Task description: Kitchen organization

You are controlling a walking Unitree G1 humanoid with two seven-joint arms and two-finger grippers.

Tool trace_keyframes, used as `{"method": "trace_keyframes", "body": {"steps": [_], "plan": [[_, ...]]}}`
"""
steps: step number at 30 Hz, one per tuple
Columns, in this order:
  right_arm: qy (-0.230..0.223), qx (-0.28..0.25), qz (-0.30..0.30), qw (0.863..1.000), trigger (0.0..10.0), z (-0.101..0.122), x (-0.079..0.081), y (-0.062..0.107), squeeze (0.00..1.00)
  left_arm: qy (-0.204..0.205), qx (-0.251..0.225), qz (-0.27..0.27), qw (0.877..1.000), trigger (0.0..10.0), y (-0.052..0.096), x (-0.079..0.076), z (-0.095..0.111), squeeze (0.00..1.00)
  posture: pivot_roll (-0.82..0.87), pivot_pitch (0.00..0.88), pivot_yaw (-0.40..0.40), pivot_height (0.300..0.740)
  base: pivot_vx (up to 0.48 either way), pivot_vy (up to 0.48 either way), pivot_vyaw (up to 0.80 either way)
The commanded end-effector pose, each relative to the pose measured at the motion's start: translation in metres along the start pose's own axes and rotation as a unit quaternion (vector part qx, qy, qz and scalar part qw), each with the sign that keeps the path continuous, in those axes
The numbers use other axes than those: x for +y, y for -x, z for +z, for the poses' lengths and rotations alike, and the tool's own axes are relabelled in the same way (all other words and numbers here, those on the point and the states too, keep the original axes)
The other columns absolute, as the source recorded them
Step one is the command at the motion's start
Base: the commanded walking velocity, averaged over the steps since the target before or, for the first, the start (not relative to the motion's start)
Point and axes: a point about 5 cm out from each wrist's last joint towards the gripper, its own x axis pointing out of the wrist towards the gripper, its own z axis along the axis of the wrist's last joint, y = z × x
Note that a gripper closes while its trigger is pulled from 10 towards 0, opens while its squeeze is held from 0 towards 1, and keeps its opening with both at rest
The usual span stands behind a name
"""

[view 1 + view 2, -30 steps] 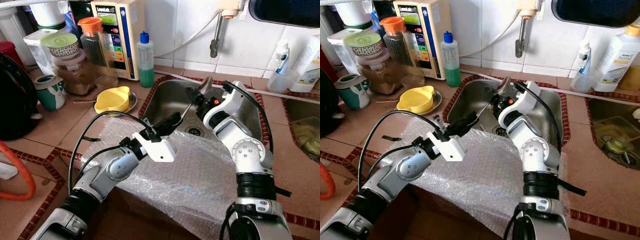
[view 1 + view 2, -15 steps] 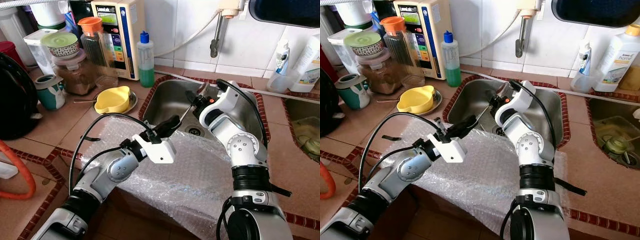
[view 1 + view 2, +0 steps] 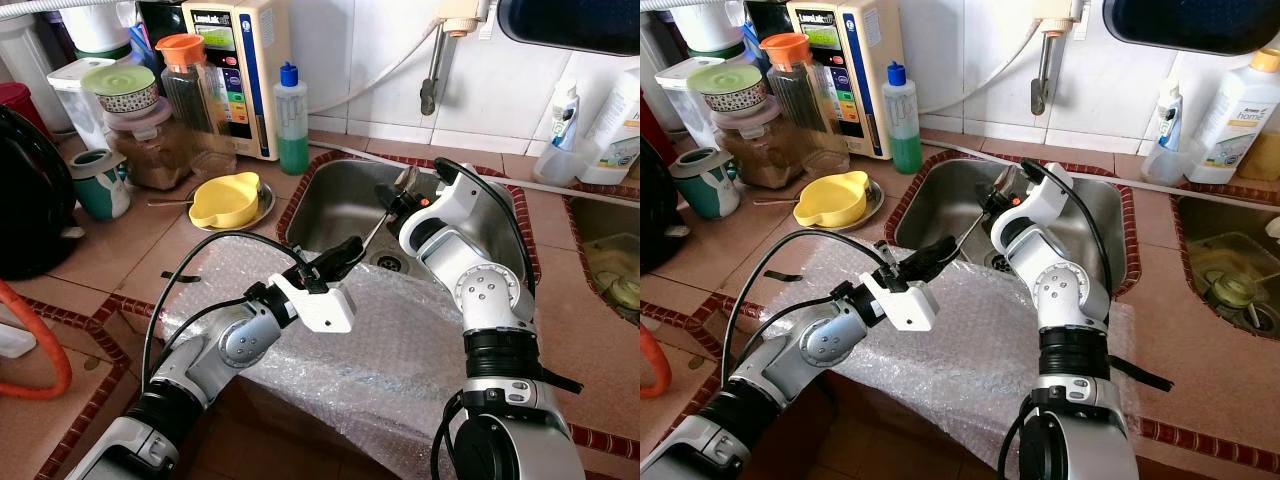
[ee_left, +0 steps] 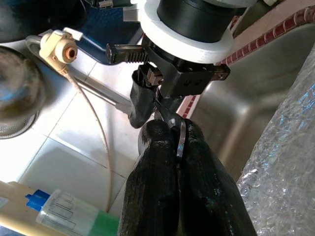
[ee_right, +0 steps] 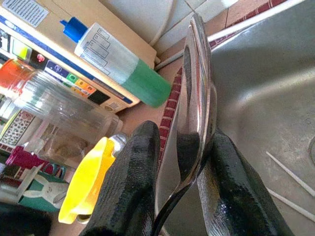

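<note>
Both arms reach forward over the sink [image 3: 330,205], meeting at one spoon [image 3: 374,222]. The right pincer [image 3: 392,200], wrist turned left above the basin, is clamped on the spoon's bowl end; the left pincer [image 3: 345,252], stretched across the bubble wrap [image 3: 400,345] on the worktop [image 3: 130,250], is closed on its handle. Since a second ago the right wrist has dropped slightly and so has the left.

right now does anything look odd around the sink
Yes: one metal spoon is gripped at both ends over the sink, bowl end in the right hand, handle end in the left hand. Bubble wrap drapes over the counter edge.
</note>
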Motion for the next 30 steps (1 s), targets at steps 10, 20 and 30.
{"method": "trace_keyframes", "body": {"steps": [10,20,30], "plan": [[0.01,-0.036,-0.055,0.998,0.0,0.009,-0.015,-0.001,0.0,0.021,-0.006,0.042,0.999,10.0,0.001,0.019,-0.003,1.0,0.04,0.0,0.058,0.74,0.0,0.0,0.0],[0.012,-0.063,-0.075,0.995,0.0,0.013,-0.019,-0.006,0.0,0.038,-0.021,0.08,0.996,10.0,0.003,0.029,0.002,1.0,0.05,0.0,0.053,0.74,0.0,0.0,0.0],[0.058,-0.083,-0.086,0.991,0.0,0.013,-0.034,-0.014,0.0,0.28,0.025,0.089,0.955,10.0,0.005,0.023,-0.004,1.0,0.08,0.0,0.049,0.74,0.0,0.0,0.0]]}}
